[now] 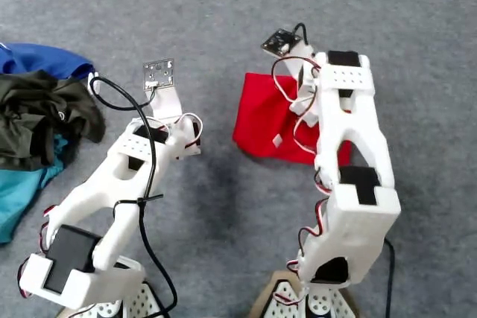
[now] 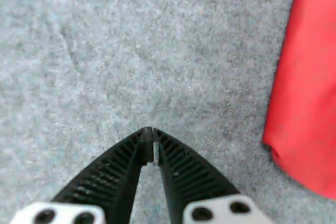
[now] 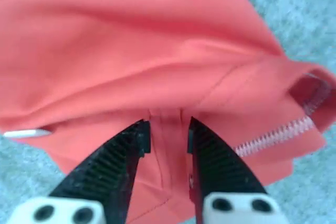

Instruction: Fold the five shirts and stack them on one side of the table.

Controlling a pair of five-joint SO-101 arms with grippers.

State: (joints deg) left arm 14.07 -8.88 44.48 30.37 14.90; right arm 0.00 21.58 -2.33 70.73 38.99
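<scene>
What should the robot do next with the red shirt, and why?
Probably close the right end effector: it seems part open astride a ridge of the red shirt, which lies on the table. The left end effector is shut, empty.

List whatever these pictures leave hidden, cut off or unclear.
1. Red folded fabric shirt: in the high view, its right part lies under the white right arm.
2. Heap of blue, dark and teal crumpled shirts: in the high view, it is cut by the left edge, so the count is unclear.
3. Right tool: in the right wrist view, it sits astride a red fold; whether it grips is unclear.
</scene>
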